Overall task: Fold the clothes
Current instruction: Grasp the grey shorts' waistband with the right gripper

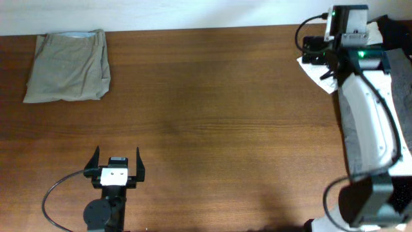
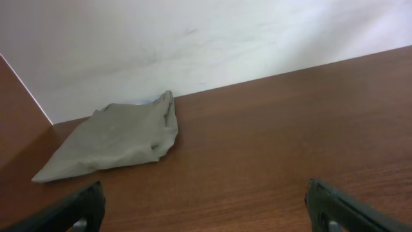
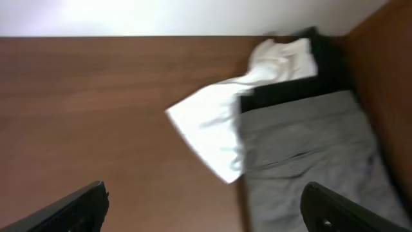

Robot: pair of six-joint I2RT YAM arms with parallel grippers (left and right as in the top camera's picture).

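Observation:
Folded beige-khaki trousers (image 1: 67,66) lie at the table's far left corner; they also show in the left wrist view (image 2: 116,138). My left gripper (image 1: 116,156) is open and empty over bare table near the front, well short of them (image 2: 206,209). At the far right lies a pile: a grey garment (image 3: 309,161), a white garment (image 3: 219,122) spread out to its left, and a black garment (image 3: 302,90) behind. My right gripper (image 3: 206,206) is open and empty, above the table and the grey garment's edge. From overhead my right arm (image 1: 367,122) covers much of the grey garment (image 1: 346,125).
The wooden table (image 1: 212,116) ends at a white wall (image 1: 193,13) at the back. Cables loop by both grippers. The white garment (image 1: 315,69) pokes out left of the right arm.

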